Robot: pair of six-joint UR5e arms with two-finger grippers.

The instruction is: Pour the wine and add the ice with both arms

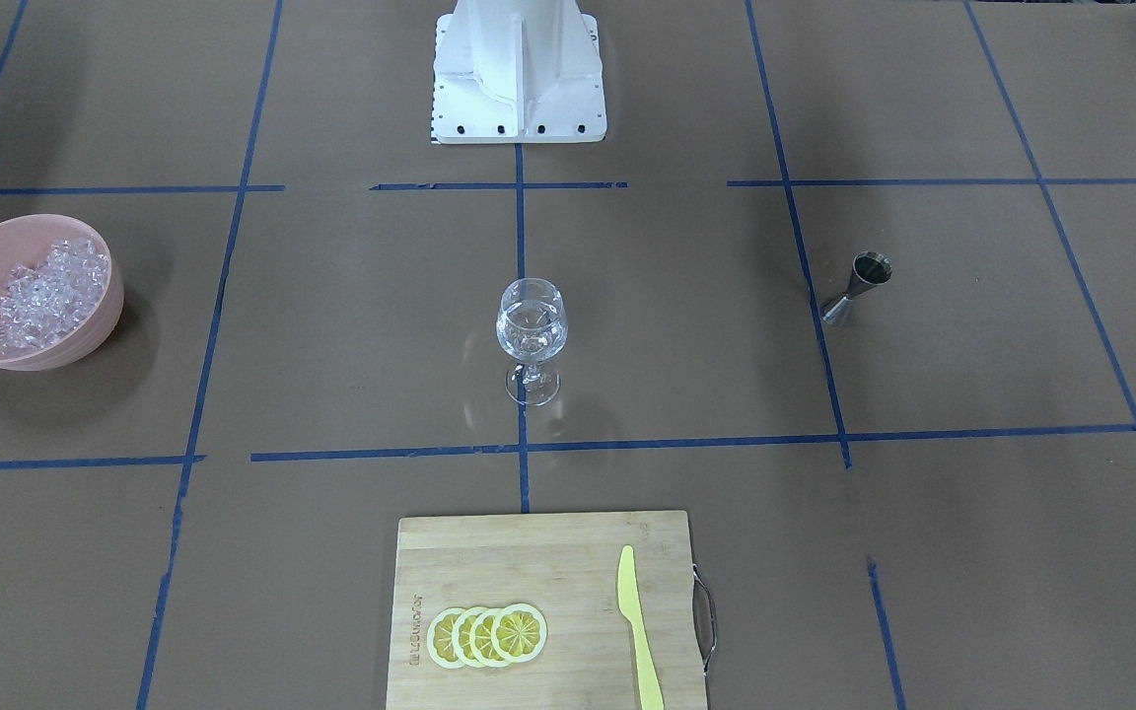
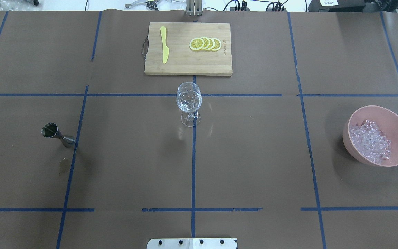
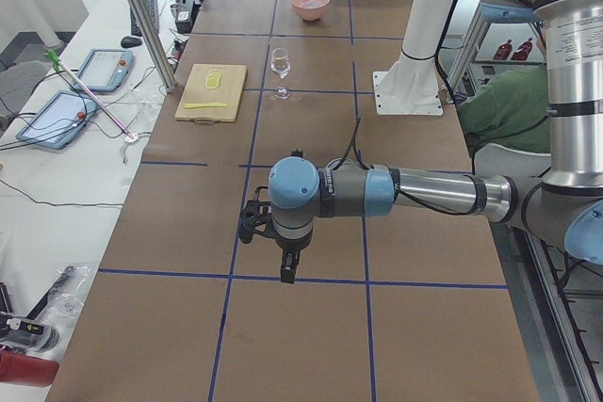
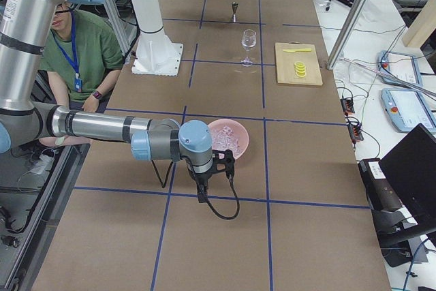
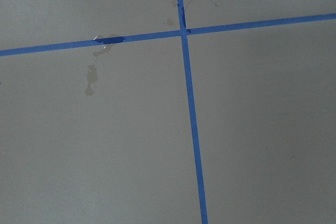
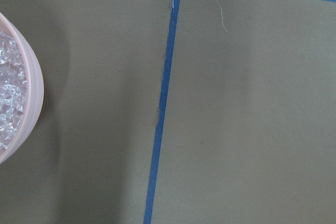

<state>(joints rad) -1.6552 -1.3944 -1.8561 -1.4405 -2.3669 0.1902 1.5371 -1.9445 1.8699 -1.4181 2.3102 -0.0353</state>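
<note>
At the near end of the table in the left side view, the left gripper [image 3: 287,273] hangs fingers-down over bare brown paper. From so far I cannot tell how wide it stands, but it carries nothing. It is the same for the right gripper [image 4: 201,194], seen only in the right side view, hanging just beside the pink bowl [image 4: 235,122] of ice [image 4: 225,138].

The jigger [image 2: 55,134] stands upright on the left arm's side, and the wine glass [image 2: 189,103] in the middle, well apart from both grippers. The wine I cannot place surely: something glitters in the glass, too small to read.

I judge the pouring is not yet begun. Next, the left gripper must travel to the jigger and close on its waist.

Overhead and front views show no arm at all. Only the left wrist view shows damp spots [image 5: 90,80] near a tape cross; only the right wrist view shows the bowl's rim from close.
</note>
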